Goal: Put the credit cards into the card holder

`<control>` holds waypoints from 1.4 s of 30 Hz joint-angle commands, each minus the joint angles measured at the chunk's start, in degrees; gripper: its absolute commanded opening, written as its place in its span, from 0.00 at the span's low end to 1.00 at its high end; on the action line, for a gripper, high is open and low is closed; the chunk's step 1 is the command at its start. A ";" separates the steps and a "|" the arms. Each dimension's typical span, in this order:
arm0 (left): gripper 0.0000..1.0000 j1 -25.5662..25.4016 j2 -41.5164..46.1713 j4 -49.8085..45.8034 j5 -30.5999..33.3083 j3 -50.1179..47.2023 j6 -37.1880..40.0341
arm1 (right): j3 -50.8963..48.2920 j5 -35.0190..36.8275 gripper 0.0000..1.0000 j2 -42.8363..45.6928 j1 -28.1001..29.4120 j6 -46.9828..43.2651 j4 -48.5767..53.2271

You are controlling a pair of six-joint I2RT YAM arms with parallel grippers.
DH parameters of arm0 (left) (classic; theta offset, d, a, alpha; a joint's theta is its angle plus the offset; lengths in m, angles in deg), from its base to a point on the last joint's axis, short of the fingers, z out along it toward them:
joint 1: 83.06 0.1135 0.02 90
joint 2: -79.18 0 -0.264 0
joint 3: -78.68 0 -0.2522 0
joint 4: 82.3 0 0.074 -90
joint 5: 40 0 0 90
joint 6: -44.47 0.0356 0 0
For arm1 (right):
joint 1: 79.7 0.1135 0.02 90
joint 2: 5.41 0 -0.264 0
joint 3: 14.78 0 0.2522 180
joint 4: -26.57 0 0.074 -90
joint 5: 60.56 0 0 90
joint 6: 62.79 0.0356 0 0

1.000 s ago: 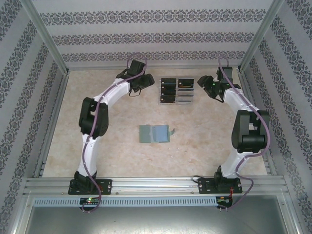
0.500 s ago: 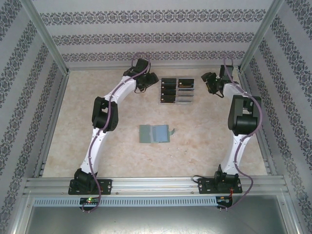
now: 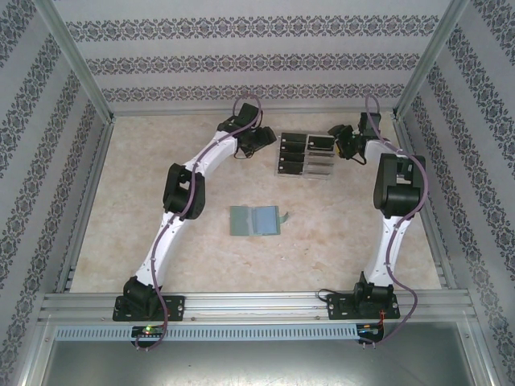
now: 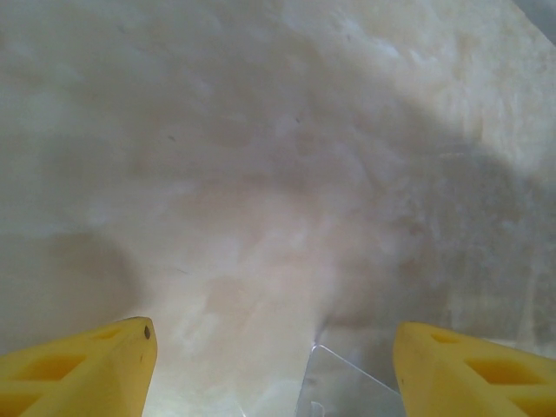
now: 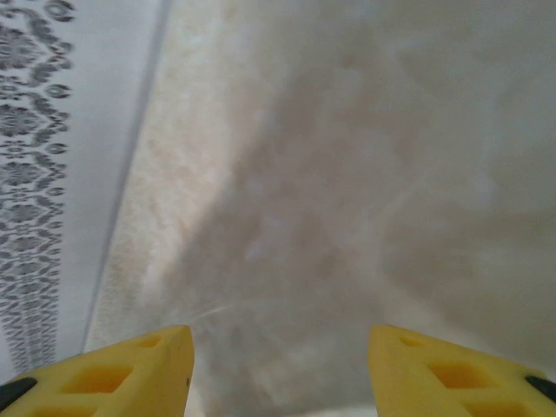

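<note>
The sage-green card holder [image 3: 255, 219] lies open and flat mid-table, its small tab at the right. Several black credit cards [image 3: 291, 149] stand in a clear slotted rack [image 3: 306, 157] at the back. My left gripper [image 3: 262, 140] is at the rack's left edge. In the left wrist view this gripper [image 4: 274, 347] is open, with a clear corner of the rack [image 4: 347, 387] low between the yellow fingers [image 4: 95, 365]. My right gripper [image 3: 341, 141] is just off the rack's right side. In the right wrist view this gripper [image 5: 280, 347] is open over bare table.
Patterned walls and aluminium posts [image 3: 414, 68] enclose the beige table. The back wall [image 5: 52, 156] runs close to the right gripper. A metal rail [image 3: 257, 304] crosses the near edge under both arm bases.
Both arms have come down lower. The left gripper moved right to the rack, and the rack with its cards shifted a little right and nearer. The wallet has not moved.
</note>
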 commanded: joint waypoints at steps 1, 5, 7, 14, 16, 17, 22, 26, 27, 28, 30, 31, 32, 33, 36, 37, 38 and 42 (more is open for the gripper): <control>0.72 -1.55 -0.99 -0.26 -2.17 2.25 -1.54 | -5.47 -1.12 0.55 4.54 0.28 -0.20 -1.22; 0.72 -2.44 -1.30 0.32 -2.55 2.51 -1.81 | -13.08 -0.69 0.55 9.71 -0.80 -0.54 -3.17; 0.72 -3.03 -1.35 0.89 -2.94 2.53 -1.98 | -16.67 -0.34 0.55 12.70 -1.40 -0.94 -3.56; 0.71 -5.43 -1.89 2.35 -4.54 2.70 -2.21 | -29.47 0.81 0.55 22.96 -2.38 0.20 -6.32; 0.71 -6.11 -1.88 2.48 -4.93 2.74 -2.07 | -32.71 1.06 0.55 25.90 -2.42 0.24 -6.57; 0.71 -6.58 -1.91 2.57 -5.30 2.76 -1.82 | -34.44 1.37 0.54 27.57 -2.45 0.24 -6.52; 0.71 -7.81 -1.56 2.48 -6.38 2.42 -1.01 | -40.16 5.84 0.55 36.04 -2.68 -0.18 -3.99; 0.72 -7.58 -0.15 1.30 -5.79 1.63 1.09 | -40.93 12.56 0.56 41.72 -3.94 -0.32 -0.23; 0.73 -7.38 0.59 1.14 -5.46 1.03 1.72 | -40.88 14.35 0.56 43.37 -4.31 -0.36 0.55; 0.74 -7.02 1.35 1.24 -5.28 0.37 2.11 | -40.84 15.60 0.56 45.03 -4.56 -0.44 0.97; 0.75 -6.05 3.69 1.88 -5.13 -1.94 2.89 | -40.39 17.31 0.56 48.99 -4.58 -1.74 1.43; 0.76 -5.70 4.85 2.39 -5.03 -3.30 3.32 | -39.92 17.57 0.56 50.48 -4.43 -2.59 1.99; 0.77 -5.16 6.30 2.94 -4.92 -4.94 3.75 | -39.15 17.69 0.56 52.03 -4.07 -3.71 3.23; 0.78 -4.62 7.75 3.61 -4.90 -6.61 4.01 | -38.19 17.73 0.56 53.31 -3.63 -5.58 4.77; 0.79 -2.61 11.69 5.38 -5.50 -11.39 4.34 | -35.08 15.45 0.54 55.47 -0.79 -11.44 10.00; 0.79 -2.05 13.12 5.99 -5.71 -13.28 4.55 | -33.72 15.13 0.53 55.78 0.82 -13.67 12.19; 0.79 -1.38 15.04 7.07 -5.74 -15.88 4.77 | -32.45 14.49 0.52 56.06 3.03 -16.50 14.61; 0.79 1.19 24.80 12.32 -6.89 -29.92 5.00 | -27.62 15.31 0.51 55.57 14.41 -25.39 25.31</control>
